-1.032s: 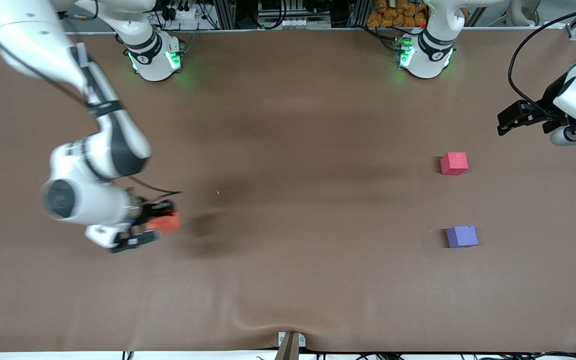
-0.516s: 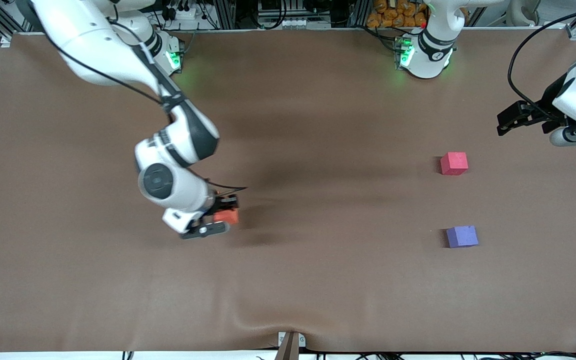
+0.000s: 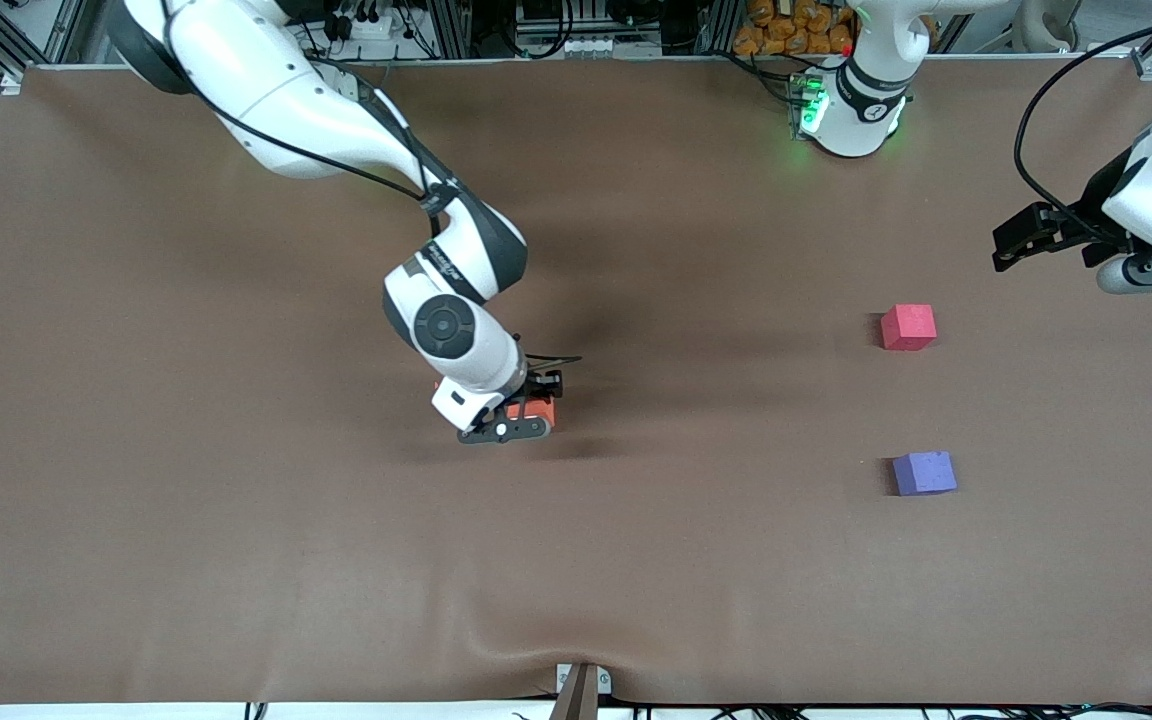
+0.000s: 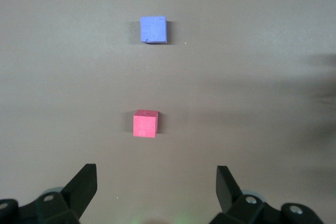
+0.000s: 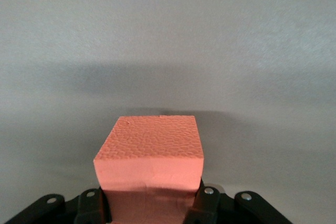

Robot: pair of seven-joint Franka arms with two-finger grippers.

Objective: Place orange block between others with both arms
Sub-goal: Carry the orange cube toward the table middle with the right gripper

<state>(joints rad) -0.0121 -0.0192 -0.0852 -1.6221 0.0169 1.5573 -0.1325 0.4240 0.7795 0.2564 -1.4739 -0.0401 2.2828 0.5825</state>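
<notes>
My right gripper (image 3: 528, 405) is shut on the orange block (image 3: 539, 410), holding it just over the middle of the table. In the right wrist view the orange block (image 5: 150, 161) fills the space between the black fingers (image 5: 209, 205). The pinkish-red cube (image 3: 908, 326) and the purple cube (image 3: 924, 472) rest on the table toward the left arm's end, the purple one nearer the front camera. My left gripper (image 3: 1021, 240) hangs open above that end of the table. Its wrist view shows the pinkish-red cube (image 4: 145, 123) and the purple cube (image 4: 153, 29) with nothing between the fingers (image 4: 83, 187).
A brown cloth (image 3: 236, 560) covers the whole table, with a wrinkle near its front edge (image 3: 496, 650). The arm bases (image 3: 851, 105) stand along the back edge. A gap of bare cloth lies between the pinkish-red and purple cubes.
The right arm has carried the orange block from its own end of the table toward the middle, moving toward the two cubes. The left arm has stayed in place.
</notes>
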